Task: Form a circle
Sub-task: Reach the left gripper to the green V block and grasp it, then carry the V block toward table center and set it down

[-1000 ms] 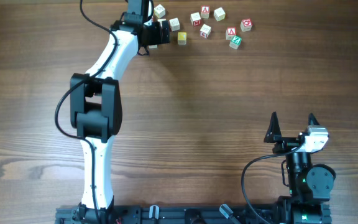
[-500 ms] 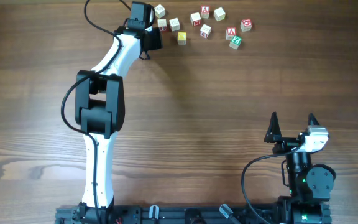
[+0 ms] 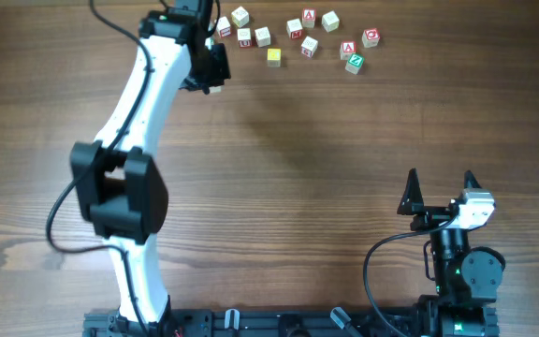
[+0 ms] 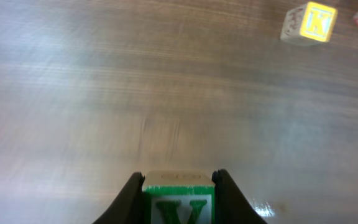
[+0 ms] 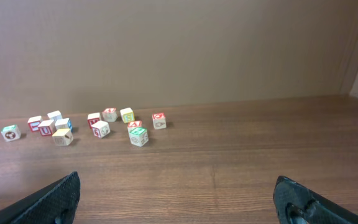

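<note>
Left tool (image 4: 178, 177) is clamped on a green-lettered cube (image 4: 179, 208), seen at the bottom centre of the left wrist view with a finger tight on each side face. The letter is cut off by the frame's lower edge. Overhead, this tool sits in the upper left, at the left end of the strip of cubes. Right tool (image 3: 438, 180) rests at the lower right with its jaws wide apart and nothing between them.

No ring exists yet. The red A cube (image 3: 348, 48) and green Z cube (image 3: 355, 64) sit just beside each other at the upper right, well apart from the held cube.

The larger bunch of cubes (image 3: 295, 28), including the yellow K cube (image 3: 274, 56), lies between the held cube and that pair. A low carry across the table (image 3: 279, 187) would likely plough through them. The grip looks to be near the fingertips, so a quick swing could twist or drop the cube. On set-down, the fingers could nudge the A or Z out of place.
</note>
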### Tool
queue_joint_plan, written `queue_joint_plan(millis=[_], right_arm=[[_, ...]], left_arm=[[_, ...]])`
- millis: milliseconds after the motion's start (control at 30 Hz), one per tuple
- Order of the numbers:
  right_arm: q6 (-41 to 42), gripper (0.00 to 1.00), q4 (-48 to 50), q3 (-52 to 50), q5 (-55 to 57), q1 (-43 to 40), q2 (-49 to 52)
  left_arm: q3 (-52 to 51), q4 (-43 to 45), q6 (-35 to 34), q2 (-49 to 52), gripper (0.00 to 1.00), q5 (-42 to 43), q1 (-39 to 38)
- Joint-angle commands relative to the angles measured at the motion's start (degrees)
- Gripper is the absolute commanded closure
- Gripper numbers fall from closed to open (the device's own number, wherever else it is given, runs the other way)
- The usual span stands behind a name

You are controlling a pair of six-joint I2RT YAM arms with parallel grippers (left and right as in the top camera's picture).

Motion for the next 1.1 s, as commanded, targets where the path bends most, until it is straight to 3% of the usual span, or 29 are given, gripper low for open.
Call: queue_joint_plan(millis=[0,200,500,567,667,833,967,1067], right_arm=[[-0.7,0.0,0.1,0.0,-1.0,0.2,-0.2],[-0.7,0.0,0.1,0.0,-0.9,0.2,-0.1],[-0.7,0.0,0.1,0.0,-0.9,0.2,-0.1],[-0.7,0.0,0.1,0.0,-0.9,0.2,-0.2],[-0.7,0.0,0.1,0.0,-0.9,0.2,-0.1],[-0.7,0.0,0.1,0.0,-0.9,0.2,-0.1],[-0.7,0.0,0.1,0.0,-0.9,0.2,-0.1],[-0.7,0.0,0.1,0.0,-0.9,0.2,-0.1]], left_arm=[[-2.3,-5.1,-6.8,-0.6,0.96,-1.3,-0.6],[-15.8,0.6,-14.5,-0.7,0.96,-5.0,-4.6],[-24.6,7.7,-22.7,-0.7,0.95,-10.2,-8.9],[-27.1,11.1,-23.1,-0.7,0.96,-9.2,-8.9],[-30.4,15.8,-29.1,-0.7,0.96,-7.2,-8.9],[-31.1,20.4,-30.1,-0.7,0.96,-7.6,-8.9],[-31.1,17.8,-30.1,-0.7,0.92,-18.8,-8.8],[-31.1,15.8,-30.1,-0.7,0.89,-19.3,-8.5]])
